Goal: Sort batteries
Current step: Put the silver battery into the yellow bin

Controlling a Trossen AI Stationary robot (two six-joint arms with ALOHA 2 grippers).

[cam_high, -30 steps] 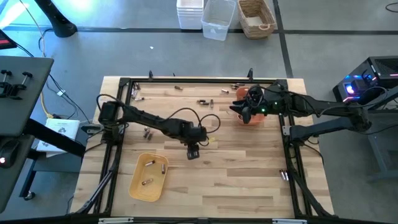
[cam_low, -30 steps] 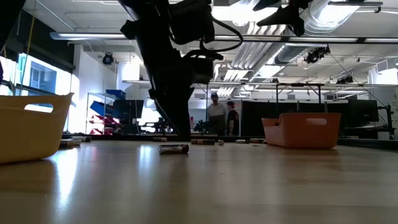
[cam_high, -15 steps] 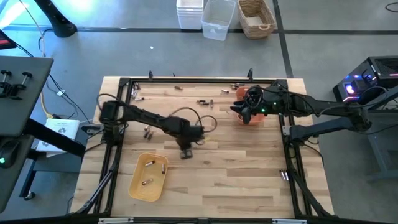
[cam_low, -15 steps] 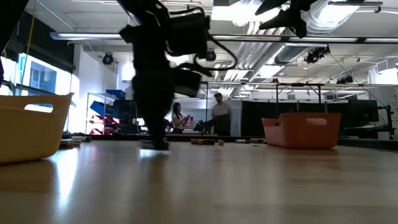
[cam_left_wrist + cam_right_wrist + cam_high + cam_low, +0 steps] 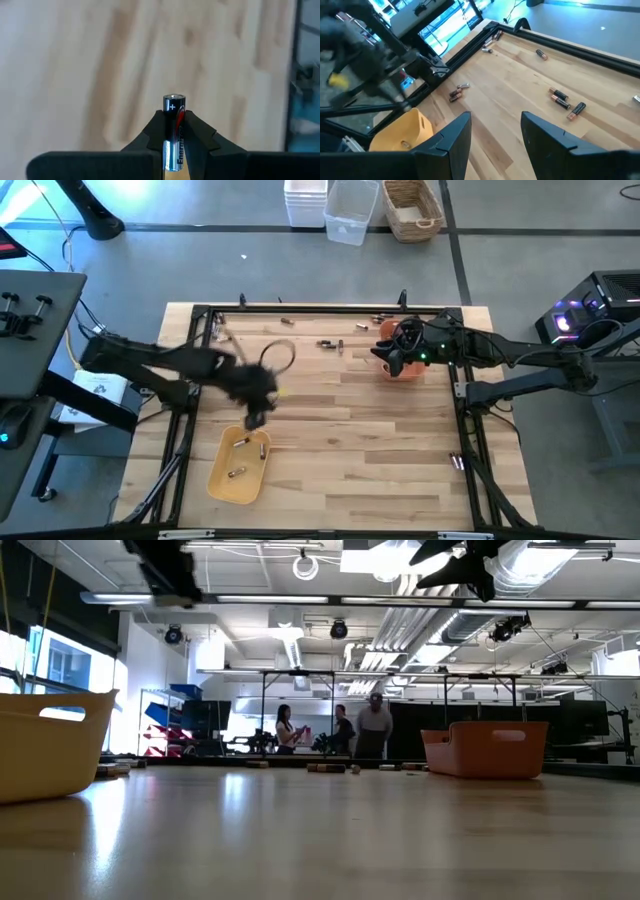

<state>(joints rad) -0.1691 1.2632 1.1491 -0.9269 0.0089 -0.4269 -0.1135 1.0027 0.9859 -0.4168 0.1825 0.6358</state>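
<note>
My left gripper (image 5: pixel 255 418) hangs blurred over the far end of the yellow tray (image 5: pixel 240 465) and is shut on a dark battery (image 5: pixel 173 105). A few batteries (image 5: pixel 240 443) lie in that tray. My right gripper (image 5: pixel 400 358) stands open and still above the orange tray (image 5: pixel 408 370), with nothing between its fingers (image 5: pixel 455 132). Loose batteries (image 5: pixel 325 345) lie on the wood along the table's far part. Others (image 5: pixel 560 96) show in the right wrist view. My left gripper pinches the battery's body (image 5: pixel 175 126) between its two fingers, a little below the plus end (image 5: pixel 173 99), which sticks out past the fingertips. The battery is lifted clear of the table.
A black frame (image 5: pixel 300 310) runs round the wooden table. Batteries also lie by the left rail (image 5: pixel 238 392) and the right rail (image 5: pixel 455 462). The low view shows the yellow tray (image 5: pixel 50 745) at left, the orange tray (image 5: pixel 487 748) at right and people (image 5: pixel 372 730) far behind.
My left gripper has picked a battery up from the middle of the table. It has risen and swung fast toward the table's left edge, to above the yellow tray's far end. The battery that lay on the wood in the low view is gone from there.
</note>
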